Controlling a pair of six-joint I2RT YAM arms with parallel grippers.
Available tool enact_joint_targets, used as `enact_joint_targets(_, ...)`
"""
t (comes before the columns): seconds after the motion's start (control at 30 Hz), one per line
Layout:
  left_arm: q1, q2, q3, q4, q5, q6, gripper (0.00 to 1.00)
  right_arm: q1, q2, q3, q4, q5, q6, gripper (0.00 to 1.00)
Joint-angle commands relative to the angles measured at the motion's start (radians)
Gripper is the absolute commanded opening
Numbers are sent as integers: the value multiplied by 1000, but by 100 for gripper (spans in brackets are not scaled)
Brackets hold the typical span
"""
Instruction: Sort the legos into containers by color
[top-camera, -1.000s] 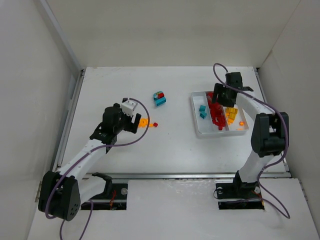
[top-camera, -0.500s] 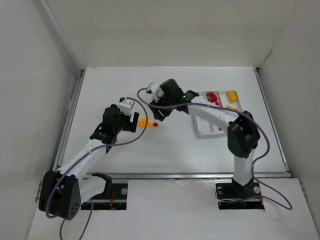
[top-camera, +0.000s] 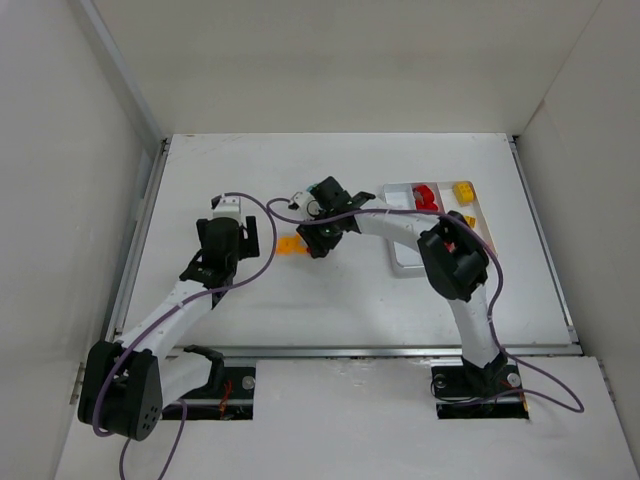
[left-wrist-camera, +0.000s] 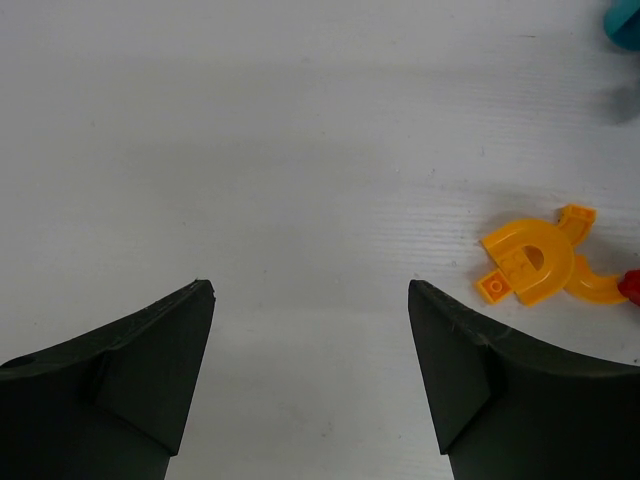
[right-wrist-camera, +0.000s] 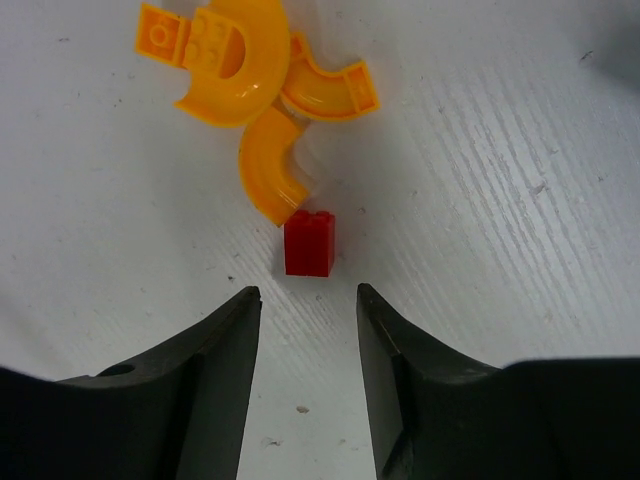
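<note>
Mostly sorted, by the look of it, though the count is partial.

Table (top-camera: 360, 300): white, walled on three sides. Right arm (top-camera: 455, 262) reaches left across it to the middle and covers much of the tray (top-camera: 398, 263), which sits at the right. Left arm (top-camera: 175, 300) is out over the left half.

Tray: only the far end and the near-left corner show. Red legos (top-camera: 425, 195) lie in one compartment at the far end. A yellow lego (top-camera: 463, 189) lies in the compartment to the right of that. What the rest holds I cannot tell.

Left gripper (left-wrist-camera: 310, 300): jaws wide apart, nothing between them, bare table below. The loose pieces lie ahead and to its right, apart from the fingers.

Right gripper (right-wrist-camera: 305, 300): jaws partly apart, empty, low over the table. The gap looks about twice as wide as the red brick.

Loose near the table's middle:
- Orange curves (right-wrist-camera: 245, 75): several arch pieces touching one another in a clump.
- Teal piece (left-wrist-camera: 626, 22): only its edge shows, at the corner of the left wrist view, well apart from the clump.
- Red brick (right-wrist-camera: 308, 243): touches the end of one orange curve. It sits just ahead of the right fingertips, in line with the gap, not yet between them.

Left to do, as I judge it: red brick to the red compartment, then orange and teal. Risk: closing here may drag the touching curve along.
</note>
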Motion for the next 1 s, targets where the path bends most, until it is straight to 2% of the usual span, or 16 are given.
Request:
enact_joint_targets(0.0,3,-27,-4,17,-40,-41,75,8,11,48,38,25,19,49)
enact_joint_targets(0.3,3,-27,-13,35,-40,-32,75,62,52,48,49,92,31,49)
enact_joint_targets(0.5,3,-36,-13,44,-31,-23,75,62,63,68,49,128,43,38)
enact_joint_targets(0.6,3,-36,-13,44,-31,-23,75,62,63,77,49,137,43,21)
enact_joint_targets(0.63,3,-36,-23,44,-31,-23,75,62,63,77,49,146,52,9)
enact_joint_targets(0.7,3,-45,-23,44,-31,-14,75,62,54,77,60,169,63,0)
enact_joint_targets(0.8,3,-46,-23,44,-8,-5,75,35,-1,27,84,180,109,0)
enact_joint_targets(0.9,3,-46,-23,44,52,38,75,-62,-113,-64,135,129,206,0)
enact_joint_targets(0.93,3,-55,-23,44,78,57,75,-129,-151,-96,176,102,238,0)
enact_joint_targets(0.97,3,-55,-23,44,108,96,75,-163,-232,-172,198,102,275,0)
